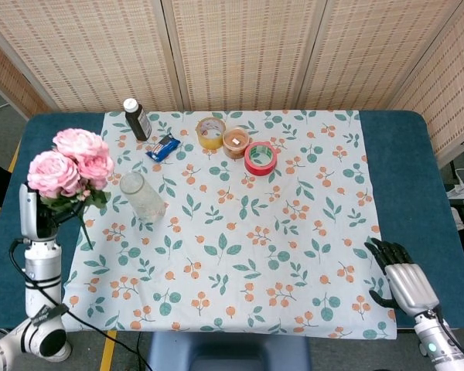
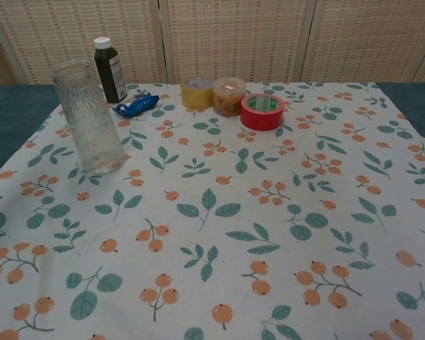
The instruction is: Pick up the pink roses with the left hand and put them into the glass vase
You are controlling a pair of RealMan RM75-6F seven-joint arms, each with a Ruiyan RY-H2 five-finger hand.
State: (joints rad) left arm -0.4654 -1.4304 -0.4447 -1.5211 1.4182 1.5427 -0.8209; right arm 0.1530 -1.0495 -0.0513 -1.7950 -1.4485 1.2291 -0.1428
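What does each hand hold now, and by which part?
The left hand holds the pink roses by the stems, below the leaves. The right hand holds nothing.

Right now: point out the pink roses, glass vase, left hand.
pink roses (image 1: 71, 161), head view, on the blooms.
glass vase (image 2: 86, 117), chest view, on its body.
left hand (image 1: 35, 213), head view, on its back.
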